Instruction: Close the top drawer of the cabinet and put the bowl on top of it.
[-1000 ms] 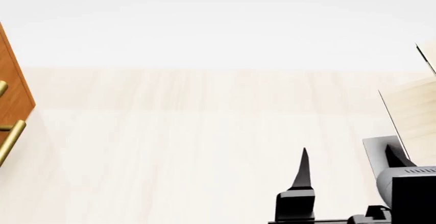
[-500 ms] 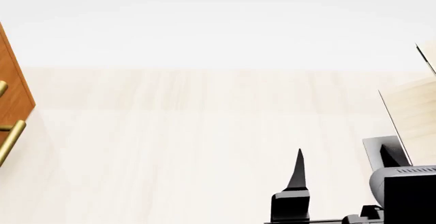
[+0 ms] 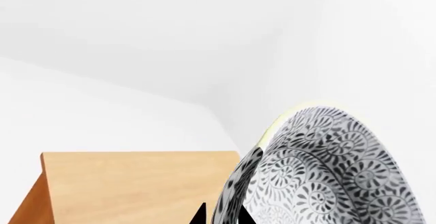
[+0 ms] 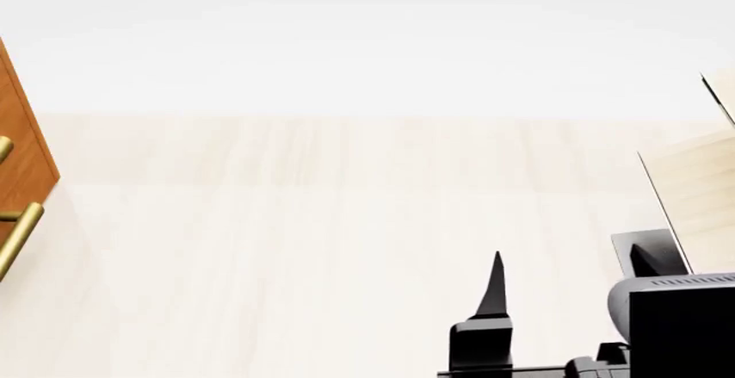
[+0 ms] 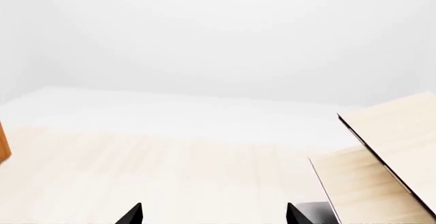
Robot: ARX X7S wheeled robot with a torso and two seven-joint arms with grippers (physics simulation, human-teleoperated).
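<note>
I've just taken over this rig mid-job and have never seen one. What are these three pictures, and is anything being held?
It is a simulated wheeled robot with two arms. The head view looks down over a pale floor: the cabinet with brass handles sits at the left edge, a pale wood structure at the right, and the right gripper shows at the bottom. The right wrist view sees that gripper's two dark fingers apart with nothing between them. The left wrist view shows the patterned bowl tilted, its rim between the left gripper tips, with the cabinet top beyond it. The drawer's state cannot be told.
</note>
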